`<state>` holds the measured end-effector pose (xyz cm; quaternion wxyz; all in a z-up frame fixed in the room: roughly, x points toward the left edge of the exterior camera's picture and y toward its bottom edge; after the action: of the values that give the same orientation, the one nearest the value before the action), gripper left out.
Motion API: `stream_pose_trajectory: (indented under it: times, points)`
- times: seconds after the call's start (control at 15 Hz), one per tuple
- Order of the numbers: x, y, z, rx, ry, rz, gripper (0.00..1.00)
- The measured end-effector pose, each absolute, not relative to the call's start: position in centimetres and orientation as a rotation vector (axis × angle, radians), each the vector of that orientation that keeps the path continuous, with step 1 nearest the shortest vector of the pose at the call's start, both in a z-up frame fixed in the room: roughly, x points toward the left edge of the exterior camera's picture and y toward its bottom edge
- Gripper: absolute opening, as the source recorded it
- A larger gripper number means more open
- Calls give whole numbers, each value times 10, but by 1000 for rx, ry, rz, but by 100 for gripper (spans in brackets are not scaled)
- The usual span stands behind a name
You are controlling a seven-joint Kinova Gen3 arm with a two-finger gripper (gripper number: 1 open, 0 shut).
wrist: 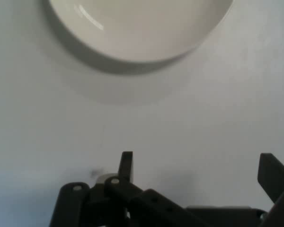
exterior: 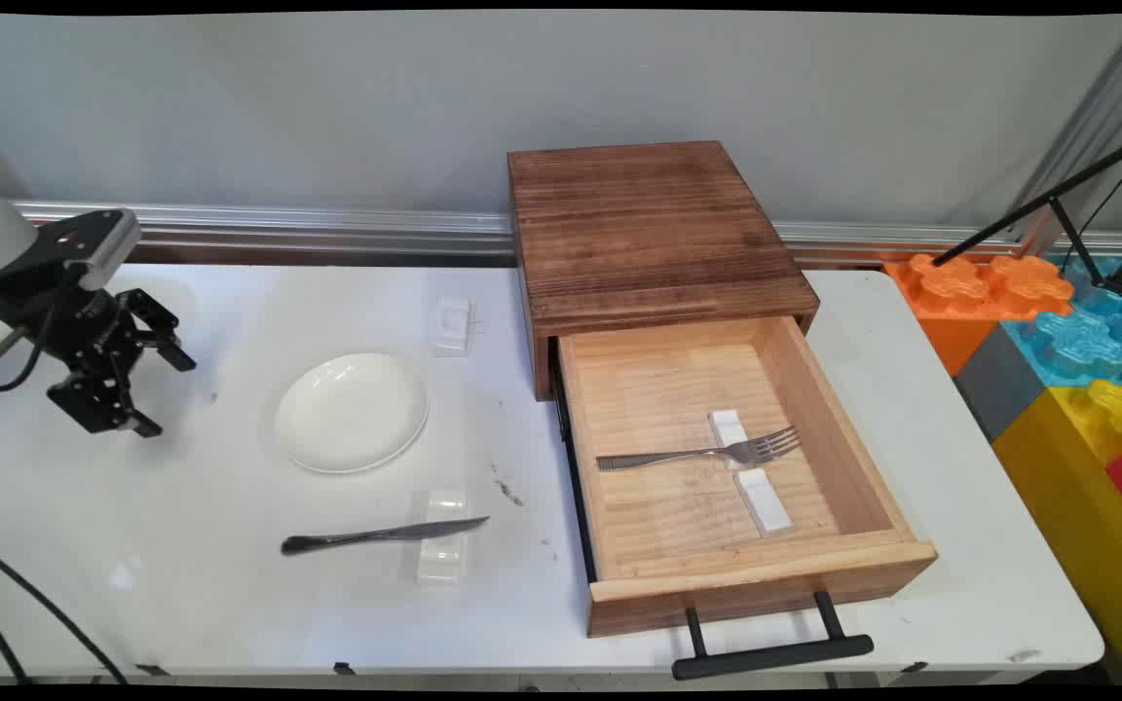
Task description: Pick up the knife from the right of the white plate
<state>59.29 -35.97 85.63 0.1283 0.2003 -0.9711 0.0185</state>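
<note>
My black gripper (exterior: pixel 167 394) hangs over the left part of the white table (exterior: pixel 230 604), open and holding nothing. The hand view shows its two fingers (wrist: pixel 126 165) spread wide over bare tabletop. Nearest to it is a white plate (exterior: pixel 352 411), just to its right; in the hand view the plate (wrist: pixel 137 28) fills the top edge. Nearer the front, a metal knife (exterior: pixel 381 534) lies across a small clear rest (exterior: pixel 442 550). A wooden box (exterior: pixel 654 229) stands at the back with its drawer (exterior: pixel 897 560) pulled out. Inside, a fork (exterior: pixel 702 453) lies on a white rest (exterior: pixel 764 498).
Another small clear rest (exterior: pixel 452 326) sits behind the plate. The drawer's black handle (exterior: pixel 770 654) sticks out past the table's front edge. Large coloured blocks (exterior: pixel 1072 370) stand off the table's right end. Black cables (exterior: pixel 25 604) cross the front left corner.
</note>
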Motion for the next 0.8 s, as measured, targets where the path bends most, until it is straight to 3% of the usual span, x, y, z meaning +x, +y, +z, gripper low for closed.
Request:
stream_pose_trajectory:
  times: [0.8]
  points:
    - [517, -323, 839, 723, -2634, 36, 100]
